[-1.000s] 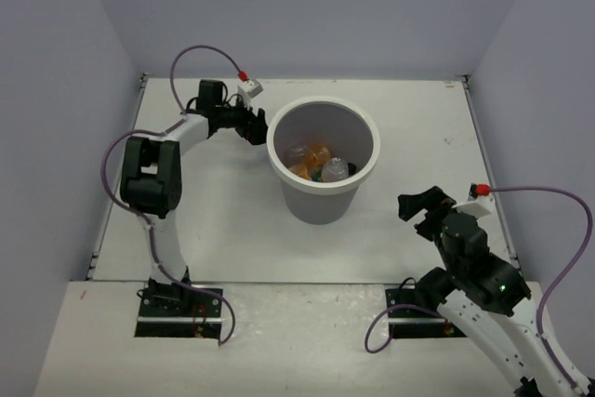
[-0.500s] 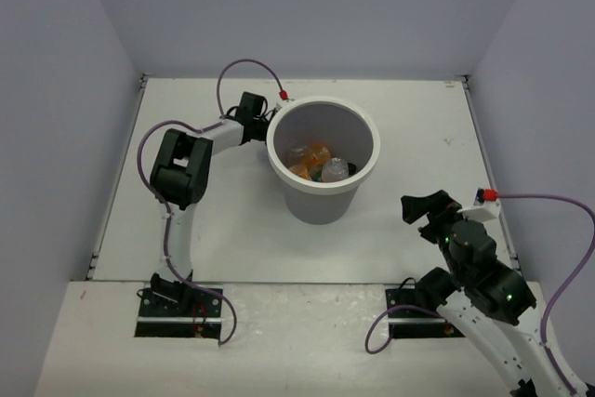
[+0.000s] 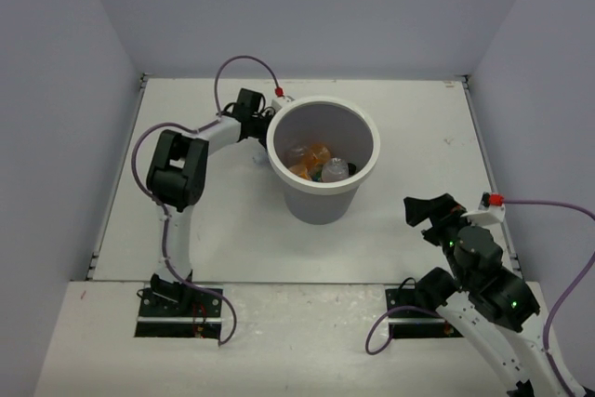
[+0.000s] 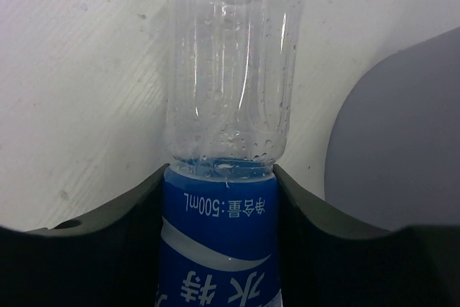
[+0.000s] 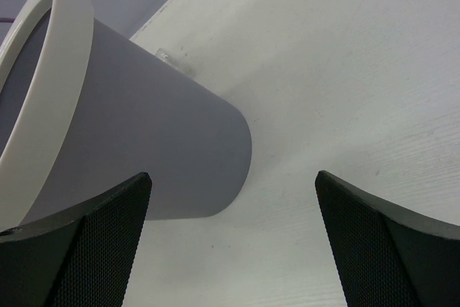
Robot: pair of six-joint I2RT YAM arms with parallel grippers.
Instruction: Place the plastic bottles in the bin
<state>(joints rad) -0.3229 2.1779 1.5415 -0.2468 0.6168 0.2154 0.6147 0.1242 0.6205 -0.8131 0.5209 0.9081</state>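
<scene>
In the left wrist view, a clear plastic bottle with a blue label (image 4: 219, 235) lies on the white table, pinched at its label between the black fingers (image 4: 122, 235) of my left gripper (image 4: 219, 177). From above, the left gripper (image 3: 263, 129) sits low against the left side of the bin (image 3: 321, 202), whose grey wall (image 4: 402, 134) stands just right of the bottle. Inside the bin lie orange bottles (image 3: 314, 155) and a clear one (image 3: 335, 169). My right gripper (image 3: 429, 207) hovers open and empty at the near right, facing the bin (image 5: 144, 141).
Pale walls close in the table (image 3: 409, 127) on the left, back and right. A purple cable (image 3: 244, 67) loops above the left wrist beside the bin's rim. Another cable (image 3: 548, 202) trails from the right wrist toward the right wall.
My left gripper swung right up against the bin's left side and closed on the blue-labelled bottle. The right arm barely moved, staying open.
</scene>
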